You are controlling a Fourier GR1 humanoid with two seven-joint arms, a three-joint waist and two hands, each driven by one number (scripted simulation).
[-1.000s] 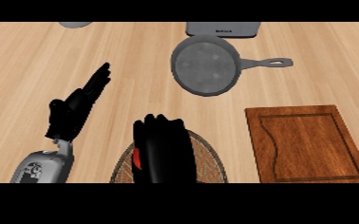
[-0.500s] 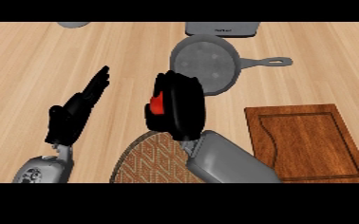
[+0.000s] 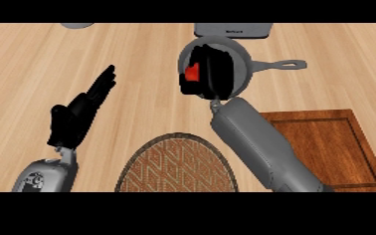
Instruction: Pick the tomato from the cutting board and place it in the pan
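Right robot hand (image 3: pixel 214 74) curled round tomato (image 3: pixel 192 72) over pan (image 3: pixel 246 62), upper centre; left robot hand (image 3: pixel 77 114) open, left side.

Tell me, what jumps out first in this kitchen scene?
Most striking is the black right hand curled round a red tomato, over the grey pan at the counter's far side. The left hand rests open at the left. A round woven mat lies at the near edge, a wooden cutting board to its right.
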